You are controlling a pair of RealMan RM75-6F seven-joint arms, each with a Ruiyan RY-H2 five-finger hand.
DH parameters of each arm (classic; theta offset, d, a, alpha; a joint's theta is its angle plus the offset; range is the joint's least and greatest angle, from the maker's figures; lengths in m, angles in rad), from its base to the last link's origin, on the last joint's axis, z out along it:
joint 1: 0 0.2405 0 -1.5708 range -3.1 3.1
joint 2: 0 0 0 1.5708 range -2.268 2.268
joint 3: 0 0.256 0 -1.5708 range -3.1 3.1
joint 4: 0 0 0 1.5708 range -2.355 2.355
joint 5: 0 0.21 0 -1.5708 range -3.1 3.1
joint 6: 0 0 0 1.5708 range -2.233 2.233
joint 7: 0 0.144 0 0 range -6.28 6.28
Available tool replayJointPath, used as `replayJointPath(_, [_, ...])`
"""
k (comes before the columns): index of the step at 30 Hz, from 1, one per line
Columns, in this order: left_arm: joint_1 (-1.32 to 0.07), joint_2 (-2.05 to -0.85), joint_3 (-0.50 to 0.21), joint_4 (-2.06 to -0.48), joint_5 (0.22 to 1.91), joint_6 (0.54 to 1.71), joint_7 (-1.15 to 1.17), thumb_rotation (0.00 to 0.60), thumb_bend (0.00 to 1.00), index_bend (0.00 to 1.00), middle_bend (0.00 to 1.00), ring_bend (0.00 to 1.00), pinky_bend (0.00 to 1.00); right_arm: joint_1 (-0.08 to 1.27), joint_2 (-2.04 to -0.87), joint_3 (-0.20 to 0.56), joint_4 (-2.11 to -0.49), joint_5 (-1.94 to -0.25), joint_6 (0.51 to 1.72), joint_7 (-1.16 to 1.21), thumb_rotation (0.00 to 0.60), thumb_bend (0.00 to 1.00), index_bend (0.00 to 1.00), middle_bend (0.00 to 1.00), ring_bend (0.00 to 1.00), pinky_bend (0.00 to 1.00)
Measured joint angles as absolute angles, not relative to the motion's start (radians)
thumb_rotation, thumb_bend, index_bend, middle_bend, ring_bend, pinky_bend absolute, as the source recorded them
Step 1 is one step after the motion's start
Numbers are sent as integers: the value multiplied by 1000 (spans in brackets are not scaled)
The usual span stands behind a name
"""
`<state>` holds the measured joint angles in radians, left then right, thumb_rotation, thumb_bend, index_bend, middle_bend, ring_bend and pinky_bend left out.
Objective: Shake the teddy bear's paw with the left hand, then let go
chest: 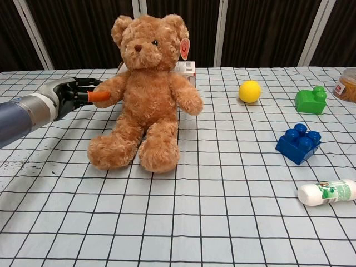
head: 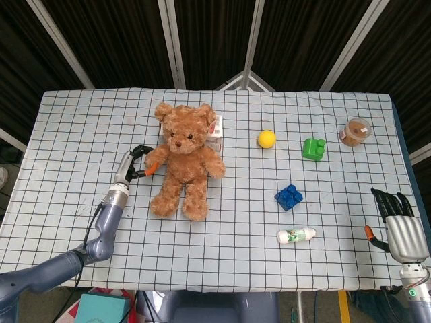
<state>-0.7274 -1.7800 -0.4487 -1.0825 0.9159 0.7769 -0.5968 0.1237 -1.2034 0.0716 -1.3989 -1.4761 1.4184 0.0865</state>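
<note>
Toward the table's point(head: 67, 121) far-left area, the brown plush teddy bear point(head: 183, 158) sits upright. Left hand point(head: 135, 163) reaches in low, fingers clamped on the teddy bear's paw point(chest: 108, 92).

L arm reaches fwd toward 1 o'clock; left hand point(head: 135, 163) fingers point(chest: 98, 95) curled in. Right hand point(head: 399, 222) at 4 o'clock, upright, fingers straight, apart.
</note>
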Motion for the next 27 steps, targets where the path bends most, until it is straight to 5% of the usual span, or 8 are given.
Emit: replayJointPath(27, [-721,-1815,-470,-1086,913,804,-520,600,522,393,391,16,60,124,-1198,68,-1403,-1481,1417,99,600,367,8,136,128,63])
